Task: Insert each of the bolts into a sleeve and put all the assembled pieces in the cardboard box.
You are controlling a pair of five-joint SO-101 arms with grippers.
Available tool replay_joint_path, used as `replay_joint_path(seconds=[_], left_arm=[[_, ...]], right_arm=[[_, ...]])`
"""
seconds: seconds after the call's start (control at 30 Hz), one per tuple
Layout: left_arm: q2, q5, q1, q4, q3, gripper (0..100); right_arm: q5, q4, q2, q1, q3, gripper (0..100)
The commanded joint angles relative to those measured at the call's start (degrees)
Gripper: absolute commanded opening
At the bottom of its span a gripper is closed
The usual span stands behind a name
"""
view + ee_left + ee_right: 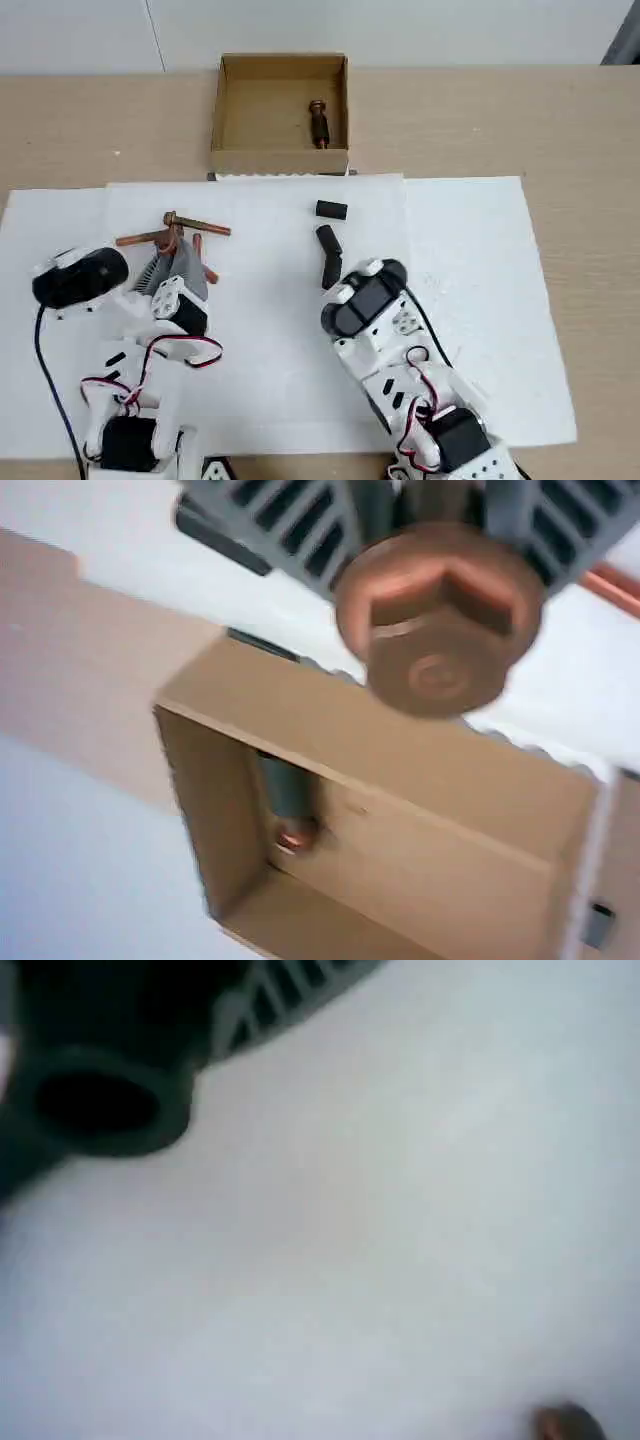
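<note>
Pairing step: my left claw (425,510) grips a bolt (435,630), my right claw (332,275) a sleeve (100,1105); next, I judge, shank must meet bore.

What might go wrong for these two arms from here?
The left gripper holds a bolt and the right gripper holds a sleeve. If the two are not lined up, the bolt may miss the hole or push the sleeve out of the grip. Loose bolts lie close beside the left gripper and might get knocked about.
</note>
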Motion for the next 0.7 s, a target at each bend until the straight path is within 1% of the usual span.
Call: replay_joint_path(seconds=[0.0, 0.1, 0.27, 0.53, 0.67], left_arm=[[-1.0, 1.8, 3.6, -2.1, -0.5, 0], [-1.0, 2.0, 7.6, -3.3, -0.6, 0], [-1.0, 7.0, 12.0, -7.7, -0.4, 0], [-1.0, 7.0, 17.1, -7.9, -0.3, 0], [-0.9, 7.0, 19.8, -7.9, -0.3, 0]], right_arm=[[-0.4, -5.6, -0.7, -3.6, 1.1, 0.2], [-0.4, -8.3, -0.7, -6.3, 2.7, 0.2], [-0.3, -11.7, -0.7, -8.9, 5.3, 0.2], [-0.1, -14.5, -0.7, -9.8, 5.8, 0.2], [3.6, -14.5, -0.7, -9.8, 5.8, 0.2]])
